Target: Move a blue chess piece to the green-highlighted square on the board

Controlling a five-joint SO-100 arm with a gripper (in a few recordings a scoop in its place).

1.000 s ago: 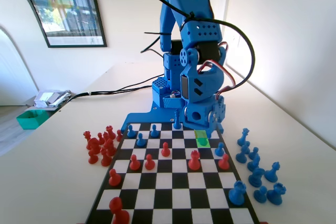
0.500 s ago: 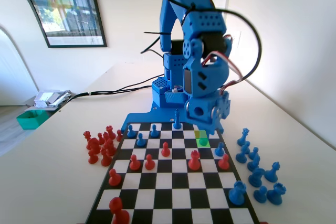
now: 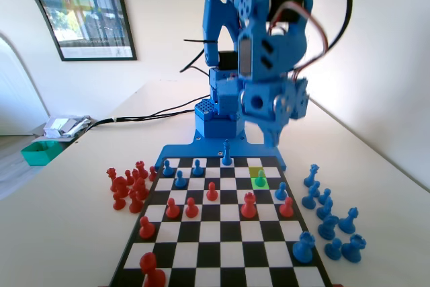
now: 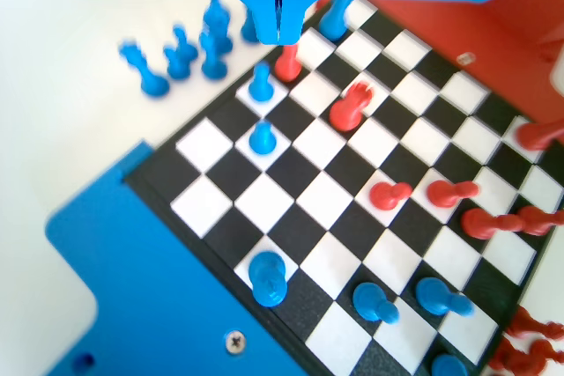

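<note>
Presently the gripper point(image 4: 278, 28) is hanging raised above the board point(image 3: 201, 233), its fingers point(image 4: 264, 6) pressing together with nothing between them. In the fixed view the blue chess piece point(image 3: 260, 179) is standing on the green-highlighted square point(image 3: 254, 173), near the board's far right corner. In the wrist view that pawn point(image 4: 262, 137) is sitting upright just below the fingertips, another blue pawn point(image 4: 260, 84) beside it. Captured blue pieces point(image 3: 329, 220) are resting on the surface right of the board.

Bright daylight, washed-out walls, motion-blurred blue arm point(image 3: 269, 58), soft wrist view, blurred pieces at edges
</note>
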